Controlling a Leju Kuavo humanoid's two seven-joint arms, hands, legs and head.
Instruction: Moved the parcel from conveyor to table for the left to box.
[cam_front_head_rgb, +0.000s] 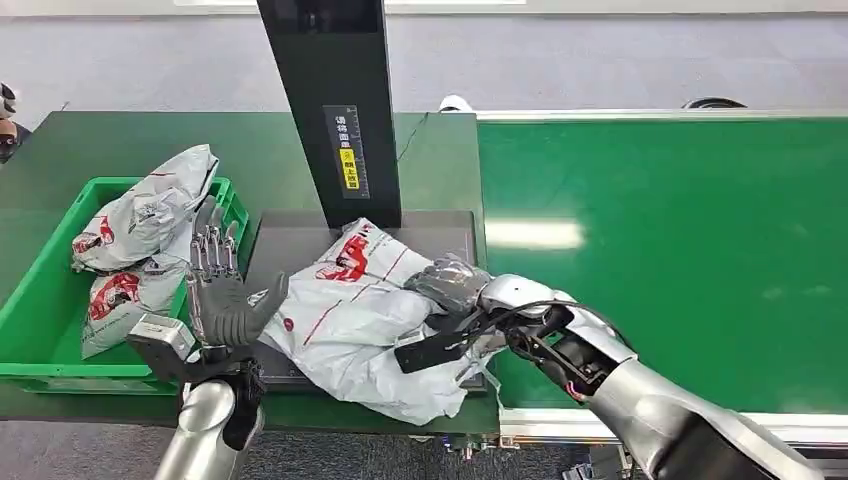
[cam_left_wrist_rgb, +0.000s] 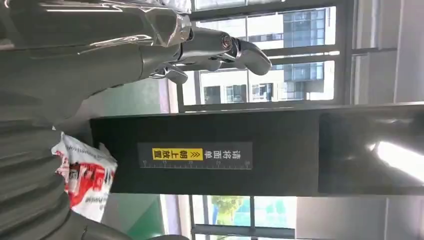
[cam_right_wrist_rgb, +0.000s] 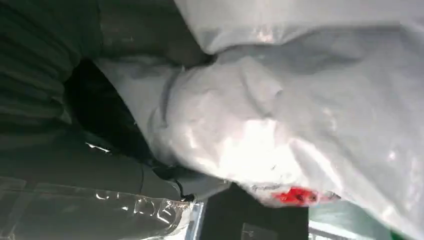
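Nearest, the right hand (cam_front_head_rgb: 455, 288) lies on the white parcel (cam_front_head_rgb: 365, 315), its fingers opening at the crumpled plastic, letting go of it; the right wrist view shows the same white film bunched against the hand, with a red mark on it. The parcel rests on the dark grey platform (cam_front_head_rgb: 290, 240) on the green table (cam_front_head_rgb: 120, 140), just left of the conveyor (cam_front_head_rgb: 660, 260), and carries red printing too creased to read. Beside its left edge the left hand (cam_front_head_rgb: 222, 300) stands upright with fingers spread and holding nothing, just beside the parcel. Left of that, a green crate (cam_front_head_rgb: 30, 300) holds two more white parcels (cam_front_head_rgb: 145, 215) with red logos. Farther back, a black post (cam_front_head_rgb: 335, 100) rises from the platform; its label shows a column of Chinese characters, a yellow tag with dark characters and chevrons, and a ruler scale along its edge.
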